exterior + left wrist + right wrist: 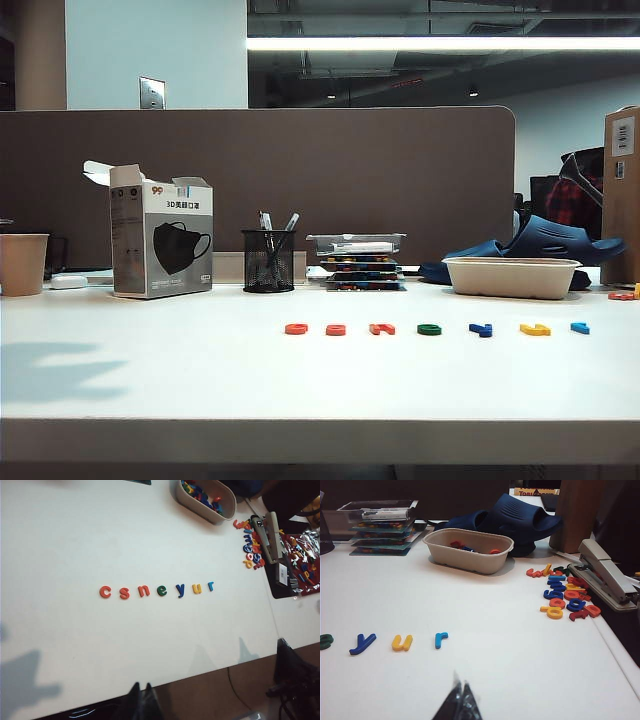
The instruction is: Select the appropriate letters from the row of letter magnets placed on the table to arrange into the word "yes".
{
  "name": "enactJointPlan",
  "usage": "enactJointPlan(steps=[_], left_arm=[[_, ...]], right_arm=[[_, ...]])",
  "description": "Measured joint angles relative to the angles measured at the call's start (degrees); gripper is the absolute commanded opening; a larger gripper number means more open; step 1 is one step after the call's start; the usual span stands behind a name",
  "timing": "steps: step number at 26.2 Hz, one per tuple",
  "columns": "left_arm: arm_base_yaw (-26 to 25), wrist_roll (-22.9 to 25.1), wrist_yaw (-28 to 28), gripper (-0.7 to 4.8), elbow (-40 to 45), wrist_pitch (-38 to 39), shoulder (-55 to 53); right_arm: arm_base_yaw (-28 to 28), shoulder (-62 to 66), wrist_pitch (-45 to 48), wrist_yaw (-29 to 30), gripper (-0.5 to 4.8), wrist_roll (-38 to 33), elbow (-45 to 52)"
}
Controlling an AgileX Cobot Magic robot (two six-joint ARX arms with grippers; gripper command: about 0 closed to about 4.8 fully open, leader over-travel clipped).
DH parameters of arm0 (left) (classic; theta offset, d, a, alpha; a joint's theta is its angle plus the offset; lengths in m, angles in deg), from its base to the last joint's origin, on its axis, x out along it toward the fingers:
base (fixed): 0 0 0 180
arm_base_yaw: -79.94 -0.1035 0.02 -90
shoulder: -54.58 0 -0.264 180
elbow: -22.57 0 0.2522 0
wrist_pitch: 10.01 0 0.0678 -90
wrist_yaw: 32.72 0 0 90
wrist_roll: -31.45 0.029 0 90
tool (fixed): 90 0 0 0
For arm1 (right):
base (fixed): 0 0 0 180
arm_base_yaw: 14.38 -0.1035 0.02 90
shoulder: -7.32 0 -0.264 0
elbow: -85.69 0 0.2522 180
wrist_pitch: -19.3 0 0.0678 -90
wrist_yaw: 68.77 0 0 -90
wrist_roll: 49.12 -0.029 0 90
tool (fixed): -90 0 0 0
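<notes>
On my screens the row of letter magnets (156, 590) lies in one straight line on the table (75, 535), about midway between its front and back edges, reading c, s, n, e, y, u, r in the left wrist view. Of these, the orange-red s (124, 593), the green e (162, 590) and the dark blue y (180, 590) sit apart from one another; the s is second from the row's c end, the e and y side by side in the middle. The yellow u (402, 642) and light blue r (440, 639) close the row. The left gripper (141, 700) hangs above the table's front edge, fingers pressed together and empty. The right gripper (460, 702) hovers over bare table on the near side of the r, likewise closed on nothing. Further out, towards the right back corner, I see a beige tray (470, 555) holding spare letters, a loose pile of letters (565, 592) and a stapler (607, 575).
</notes>
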Motion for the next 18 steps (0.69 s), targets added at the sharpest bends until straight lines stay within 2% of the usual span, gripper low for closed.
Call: enactJointPlan(steps=[7,11,18], left_arm=[[0.0,0.0,0.0,-0.05,0.0,0.0,0.0],[0.0,0.0,0.0,-0.05,0.0,0.0,0.0],[0.0,0.0,0.0,-0.05,0.0,0.0,0.0]], right_arm=[[0.0,0.0,-1.0,0.0,-0.01,-1.3,-7.1],[0.0,0.0,-7.9,0.0,-0.01,-1.7,-14.8],[0.0,3.2,-11.0,0.0,-0.01,-1.7,-23.7]])
